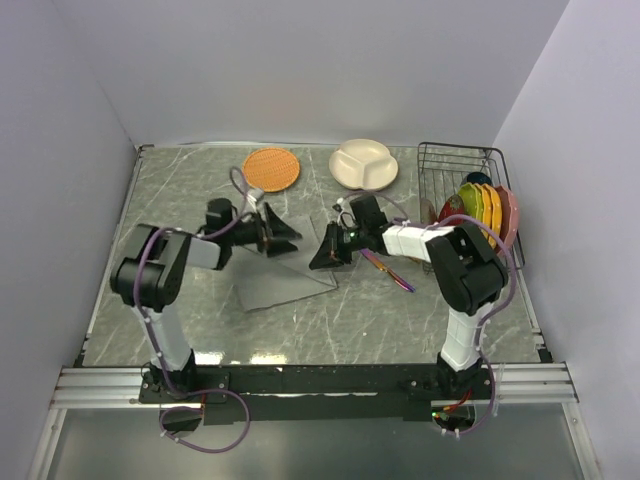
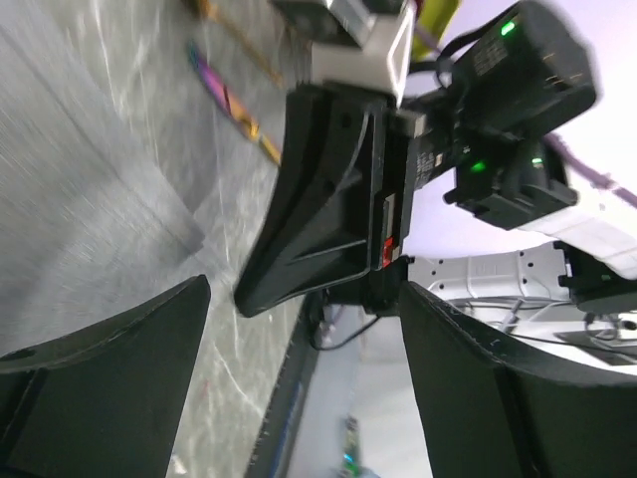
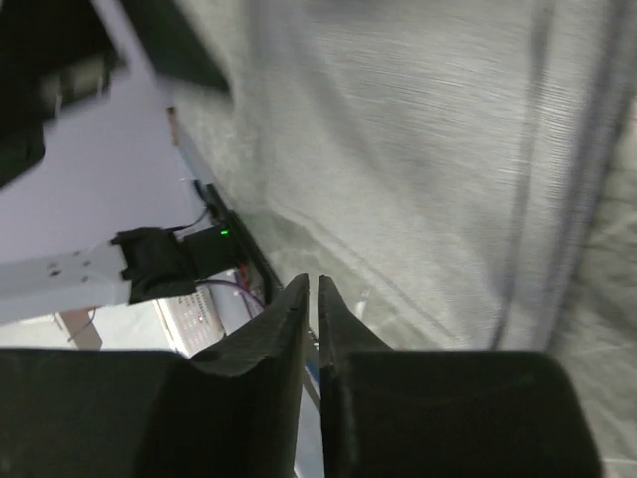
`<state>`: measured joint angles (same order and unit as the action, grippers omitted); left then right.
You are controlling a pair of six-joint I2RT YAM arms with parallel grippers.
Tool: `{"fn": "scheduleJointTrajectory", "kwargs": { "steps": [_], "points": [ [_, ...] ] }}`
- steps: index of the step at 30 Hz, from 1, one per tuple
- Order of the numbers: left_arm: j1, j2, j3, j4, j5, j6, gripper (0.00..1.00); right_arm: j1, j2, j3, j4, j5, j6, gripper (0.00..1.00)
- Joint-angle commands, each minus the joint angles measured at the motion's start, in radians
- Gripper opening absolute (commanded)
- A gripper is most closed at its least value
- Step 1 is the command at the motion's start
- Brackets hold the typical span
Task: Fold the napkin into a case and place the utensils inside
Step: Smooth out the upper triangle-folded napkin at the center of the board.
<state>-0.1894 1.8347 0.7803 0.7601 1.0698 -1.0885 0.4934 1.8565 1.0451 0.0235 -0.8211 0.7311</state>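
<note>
Seen from my remote station: the grey napkin (image 1: 285, 288) lies flat on the marble-patterned table (image 1: 180, 310), just below the centre of the overhead frame, not yet shaped into a narrow case. My left gripper (image 1: 292, 241) hangs over the cloth's upper edge, its fingers spread wide apart with nothing between them. My right gripper (image 3: 313, 281) points at the cloth's right edge with its fingers drawn almost together, only a slit left; I see no cloth pinched there. The purple knife (image 1: 388, 271) rests on the bare table right of the napkin, under the right arm. The gold spoon (image 2: 237, 42) is only a blur beside it in the left wrist view.
</note>
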Motion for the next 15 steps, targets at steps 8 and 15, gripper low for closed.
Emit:
{"fn": "scheduleJointTrajectory", "kwargs": {
  "steps": [8, 15],
  "points": [
    [-0.145, 0.213, -0.004, 0.266, -0.08, -0.206, 0.83, -0.003, 0.135, 0.016, -0.132, 0.128, -0.019, 0.02],
    [-0.13, 0.334, 0.022, 0.36, -0.038, -0.223, 0.83, -0.004, 0.173, 0.033, -0.206, 0.2, -0.019, 0.0]
  ]
}}
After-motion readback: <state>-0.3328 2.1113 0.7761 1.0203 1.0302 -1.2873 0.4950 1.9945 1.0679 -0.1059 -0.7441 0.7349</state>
